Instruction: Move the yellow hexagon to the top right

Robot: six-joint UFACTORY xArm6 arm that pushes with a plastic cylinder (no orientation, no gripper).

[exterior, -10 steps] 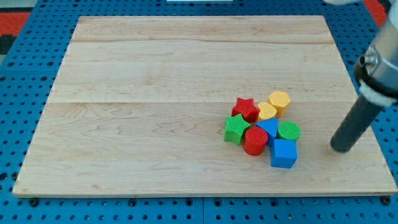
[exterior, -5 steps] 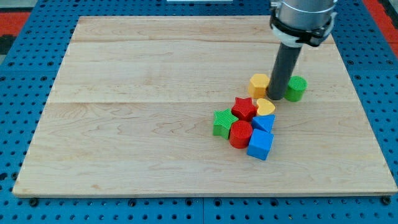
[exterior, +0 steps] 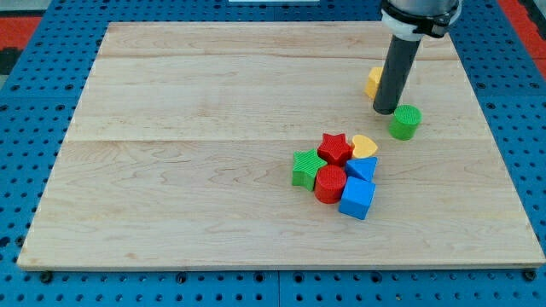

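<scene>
The yellow hexagon (exterior: 374,82) lies on the wooden board (exterior: 213,145) at the upper right, mostly hidden behind my rod. My tip (exterior: 386,110) rests on the board just below and right of the hexagon, touching or nearly touching it. A green cylinder (exterior: 406,122) stands just right of and below my tip.
A cluster sits lower, in the board's right half: a red star (exterior: 336,148), a yellow heart (exterior: 364,146), a green star (exterior: 305,168), a red cylinder (exterior: 330,183), a blue cube (exterior: 357,198) and another blue block (exterior: 363,167). Blue pegboard (exterior: 26,128) surrounds the board.
My rod came in from the right, went through the cluster and moved toward the view's top. The yellow hexagon and the green cylinder were pushed out of the cluster, the hexagon farther up.
</scene>
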